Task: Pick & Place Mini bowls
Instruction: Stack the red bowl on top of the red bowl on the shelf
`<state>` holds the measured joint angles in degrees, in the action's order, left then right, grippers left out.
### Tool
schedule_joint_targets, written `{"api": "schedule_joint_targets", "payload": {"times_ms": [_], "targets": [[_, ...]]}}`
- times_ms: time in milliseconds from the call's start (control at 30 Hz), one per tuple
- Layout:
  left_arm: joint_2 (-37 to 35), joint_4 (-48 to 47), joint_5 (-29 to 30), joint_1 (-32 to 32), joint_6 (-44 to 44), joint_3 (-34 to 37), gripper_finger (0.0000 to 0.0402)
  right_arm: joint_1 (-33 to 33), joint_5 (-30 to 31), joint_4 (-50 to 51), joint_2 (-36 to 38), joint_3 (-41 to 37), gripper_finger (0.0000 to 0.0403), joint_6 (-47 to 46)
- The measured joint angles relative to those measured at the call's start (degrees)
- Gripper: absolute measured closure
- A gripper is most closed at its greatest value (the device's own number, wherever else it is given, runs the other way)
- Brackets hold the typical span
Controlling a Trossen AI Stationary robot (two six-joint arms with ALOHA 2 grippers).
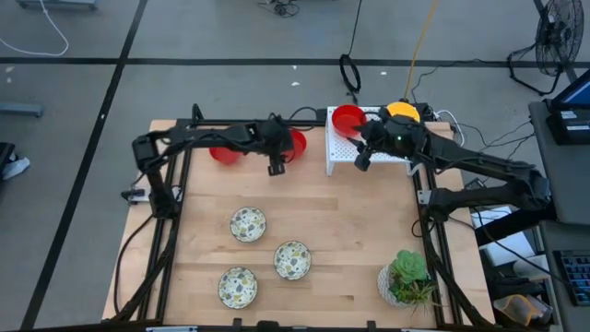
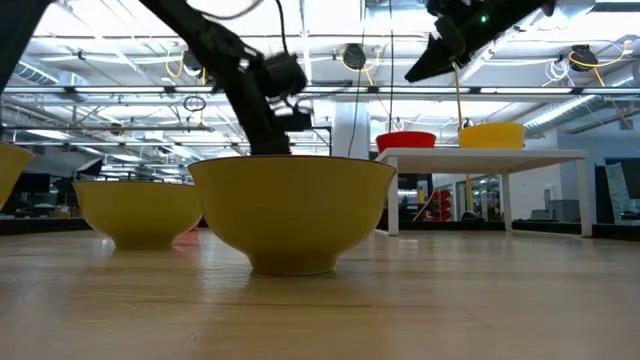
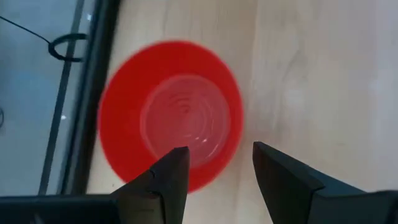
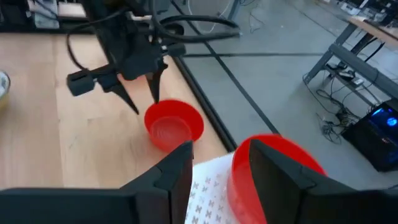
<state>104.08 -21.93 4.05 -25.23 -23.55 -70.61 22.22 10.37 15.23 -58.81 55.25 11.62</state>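
In the high view the left gripper [image 1: 276, 164] hangs at upper centre of the frame, its fingers [image 3: 163, 180] parted and empty, spread above a red bowl [image 1: 295, 143] sitting on the wooden table [image 1: 341, 207] just beside them. A second red bowl [image 1: 224, 153] lies partly under that arm, further left. The right gripper [image 1: 362, 155] hovers over the white rack [image 1: 343, 159] at upper right, fingers [image 4: 174, 171] apart, holding nothing; a red bowl [image 1: 347, 119] rests on the rack right beside them, with a yellow bowl [image 1: 403, 111] behind the arm. Three speckled bowls [image 1: 247, 224] sit well apart in the lower centre, and a potted plant [image 1: 407, 279] stands at lower right.
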Motion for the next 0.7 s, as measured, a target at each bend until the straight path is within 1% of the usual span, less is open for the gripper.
{"api": "schedule_joint_targets", "payload": {"times_ms": [167, 333, 400, 467, 533, 700], "targets": [[3.59, 1.22, -0.56, -0.47, -0.35, -0.31, 0.022, -0.22, 0.0, -0.03, 0.02, -2.01, 0.0258, -1.39], [5.31, 0.42, -2.78, -0.47, 0.15, -0.31, 0.0221, -0.83, -0.02, -0.58, 0.0, -2.52, 0.0261, -4.84], [5.48, 0.2, -3.32, -0.47, 0.73, -0.31, 0.0228, -1.29, 0.0, -0.59, 0.02, -2.52, 0.0261, -6.62], [5.48, -0.11, -4.39, -0.47, 0.98, -0.31, 0.0243, -1.76, 0.02, -0.55, 0.0, -2.52, 0.0261, -8.07], [5.46, -0.47, -5.77, -0.48, 1.16, -0.31, 0.0267, -2.3, 0.0, -0.67, 0.0, -2.52, 0.0261, -8.92], [5.46, -2.08, -10.18, -0.43, 1.55, -0.31, 0.0346, -3.62, 0.0, -0.96, 0.0, -2.53, 0.0261, -9.45]]}}
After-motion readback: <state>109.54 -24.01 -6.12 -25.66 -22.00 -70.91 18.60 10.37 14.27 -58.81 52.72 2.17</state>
